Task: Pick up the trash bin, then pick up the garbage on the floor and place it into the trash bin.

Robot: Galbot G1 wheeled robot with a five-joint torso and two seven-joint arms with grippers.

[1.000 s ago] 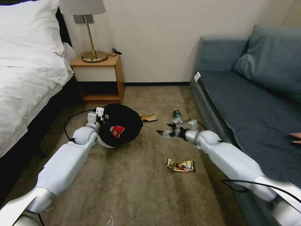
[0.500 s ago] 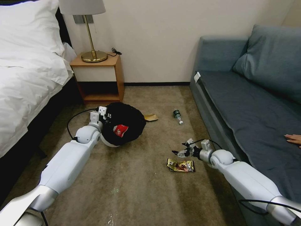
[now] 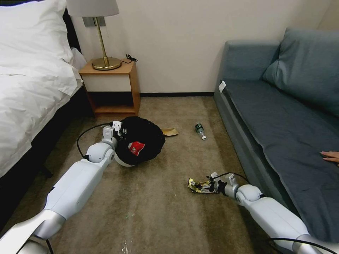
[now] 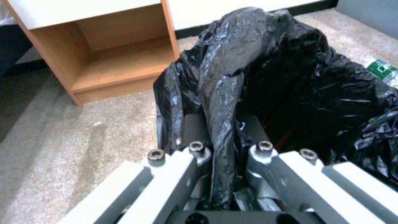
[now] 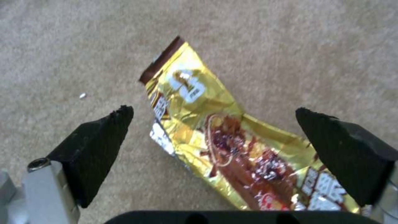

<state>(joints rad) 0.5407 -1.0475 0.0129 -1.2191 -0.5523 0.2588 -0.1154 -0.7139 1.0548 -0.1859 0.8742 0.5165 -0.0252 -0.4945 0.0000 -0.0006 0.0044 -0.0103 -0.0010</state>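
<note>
Reaching low, the right gripper (image 3: 211,184) holds its fingers (image 5: 97,146) wide on both sides of the gold wrapper (image 3: 200,186), which lies flat on the floor. They could slide over the thin foil and close on nothing. A second ago it hung higher, near the bottle (image 3: 200,129). Farther off, the left gripper (image 3: 113,129) pinches the trash bin (image 3: 141,144), with a red packet (image 3: 136,147) inside.

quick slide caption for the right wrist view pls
Open right pincer straddling the gold snack wrapper lying flat on the beige carpet, pads not yet closed on it.
</note>
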